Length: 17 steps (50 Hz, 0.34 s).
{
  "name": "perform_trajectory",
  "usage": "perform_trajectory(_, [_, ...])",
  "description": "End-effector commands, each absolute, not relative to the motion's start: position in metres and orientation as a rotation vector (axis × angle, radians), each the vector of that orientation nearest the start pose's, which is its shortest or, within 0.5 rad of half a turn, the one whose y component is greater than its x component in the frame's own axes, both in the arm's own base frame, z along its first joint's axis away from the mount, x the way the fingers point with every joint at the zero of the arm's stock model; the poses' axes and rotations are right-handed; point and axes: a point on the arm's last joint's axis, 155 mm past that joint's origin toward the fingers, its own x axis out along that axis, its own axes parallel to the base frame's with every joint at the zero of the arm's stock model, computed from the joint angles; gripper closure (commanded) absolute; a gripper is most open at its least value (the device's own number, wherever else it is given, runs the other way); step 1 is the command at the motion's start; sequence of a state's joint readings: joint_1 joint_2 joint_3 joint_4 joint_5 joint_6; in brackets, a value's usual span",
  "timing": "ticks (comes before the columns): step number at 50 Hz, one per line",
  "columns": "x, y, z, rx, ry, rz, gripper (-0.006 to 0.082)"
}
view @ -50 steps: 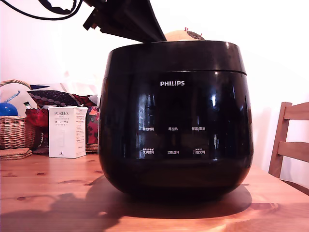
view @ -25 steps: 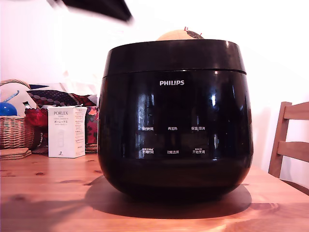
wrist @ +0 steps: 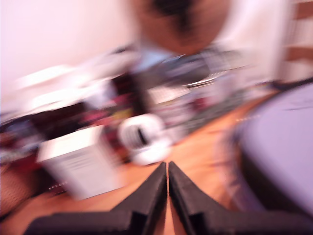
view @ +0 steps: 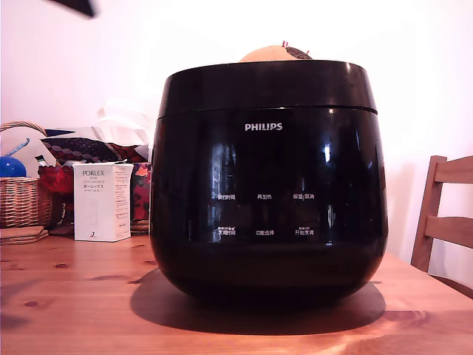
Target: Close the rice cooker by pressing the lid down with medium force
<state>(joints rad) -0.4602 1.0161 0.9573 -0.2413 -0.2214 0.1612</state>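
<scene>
Only one rice cooker (view: 268, 185), lid (view: 266, 87) shut.

The exterior view was sharp and bright. The wall behind glowed almost pure white, too bright to show any detail. The rice cooker (view: 268, 177) looked very dark against it, with small white shiny spots on its front. It threw a dark shadow on the wooden table (view: 74, 296). A dark smudge in the top corner on the exterior view's left was blurry. The wrist view was smeared all over. Only the gripper (wrist: 167, 169) looked fairly clear.
</scene>
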Motion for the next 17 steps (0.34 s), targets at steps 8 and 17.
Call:
perform_trajectory(8, [0.357,-0.079,0.306,0.251,0.264,-0.107,0.0788])
perform_trajectory(17, [0.361,-0.058,0.307,0.241,0.268,-0.05,0.0788])
